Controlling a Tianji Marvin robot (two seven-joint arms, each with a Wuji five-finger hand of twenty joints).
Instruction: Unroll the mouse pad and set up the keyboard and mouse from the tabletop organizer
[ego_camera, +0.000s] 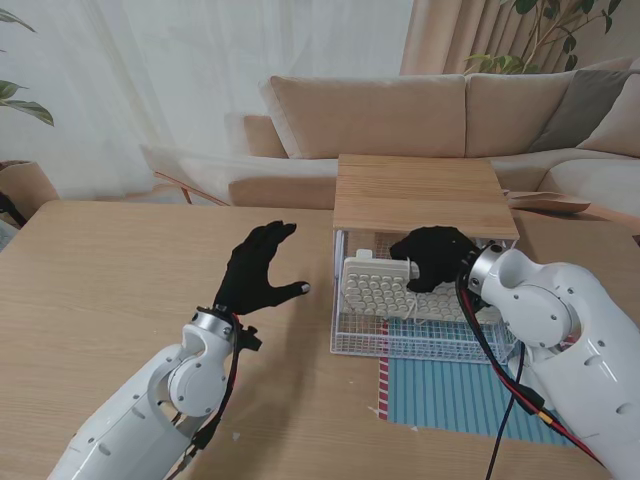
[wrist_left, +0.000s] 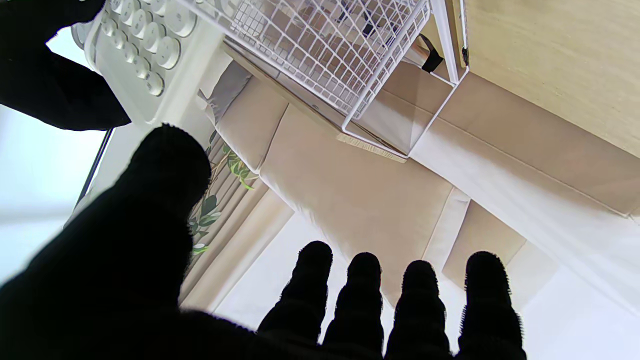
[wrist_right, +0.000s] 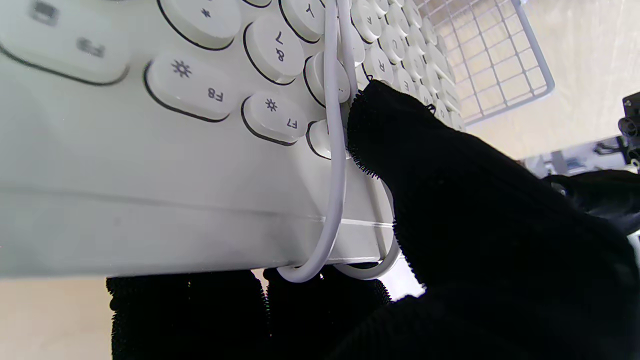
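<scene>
A white keyboard (ego_camera: 385, 291) with round keys stands tilted on edge inside the white wire organizer (ego_camera: 365, 345). My right hand (ego_camera: 437, 258) is shut on the keyboard's upper edge; the right wrist view shows the thumb (wrist_right: 400, 130) on the keys, the other fingers behind the keyboard (wrist_right: 150, 175), and a white cable (wrist_right: 334, 150) looped round it. My left hand (ego_camera: 255, 268) hovers open over the table, left of the organizer, fingers spread. The blue striped mouse pad (ego_camera: 455, 393) lies flat, nearer to me than the organizer. No mouse can be made out.
A wooden board (ego_camera: 420, 192) tops the organizer. Beyond the table's far edge stands a beige sofa (ego_camera: 420, 115). In the left wrist view the organizer's wire corner (wrist_left: 380, 90) and the keyboard (wrist_left: 145, 55) show past my fingers.
</scene>
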